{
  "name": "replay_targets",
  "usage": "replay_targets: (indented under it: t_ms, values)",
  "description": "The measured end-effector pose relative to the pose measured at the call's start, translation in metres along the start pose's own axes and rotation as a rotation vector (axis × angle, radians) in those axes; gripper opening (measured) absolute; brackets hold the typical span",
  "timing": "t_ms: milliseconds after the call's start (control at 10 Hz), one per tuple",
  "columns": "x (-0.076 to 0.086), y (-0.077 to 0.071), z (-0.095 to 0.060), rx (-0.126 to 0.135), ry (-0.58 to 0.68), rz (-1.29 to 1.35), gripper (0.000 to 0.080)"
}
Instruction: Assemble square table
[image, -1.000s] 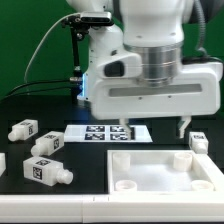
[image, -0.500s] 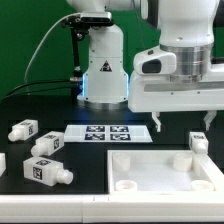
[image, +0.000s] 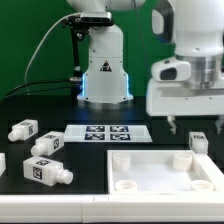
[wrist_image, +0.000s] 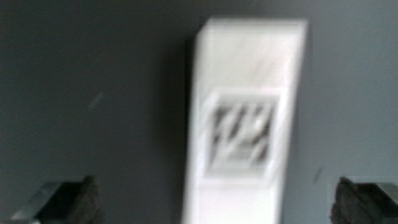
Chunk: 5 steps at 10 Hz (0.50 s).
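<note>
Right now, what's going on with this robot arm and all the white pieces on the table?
The Panda arm's open two-finger gripper hangs above a short chunky white plastic leg at the exterior view's right, holding nothing. The large white square plastic slab lies flat nearby with no legs fitted. More tagged white legs lie loose at the exterior view's left.

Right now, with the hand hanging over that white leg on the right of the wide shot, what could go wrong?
1. The leg sits slightly off-centre between the open fingers of the hand. Coming down, one finger might nudge or tip it.
2. The leg lies close to the rim of the tabletop slab, so a finger could perhaps bump that.
3. The wrist view is blurred, so aiming may be uncertain.
</note>
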<state>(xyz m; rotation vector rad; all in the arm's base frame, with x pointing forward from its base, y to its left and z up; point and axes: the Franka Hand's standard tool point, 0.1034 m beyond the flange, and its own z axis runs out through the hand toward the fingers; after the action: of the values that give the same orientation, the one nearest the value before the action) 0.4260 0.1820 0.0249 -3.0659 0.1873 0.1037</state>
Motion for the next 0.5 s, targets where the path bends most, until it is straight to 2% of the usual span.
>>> replay_targets:
  t_ms: [200,500]
  values:
    - [-0.0008,0.0031,0.0148,-0.009,-0.005,-0.003,0.0649]
    - [-0.0049,-0.0005,0.0187,-0.012,-0.010,0.006,0.0649]
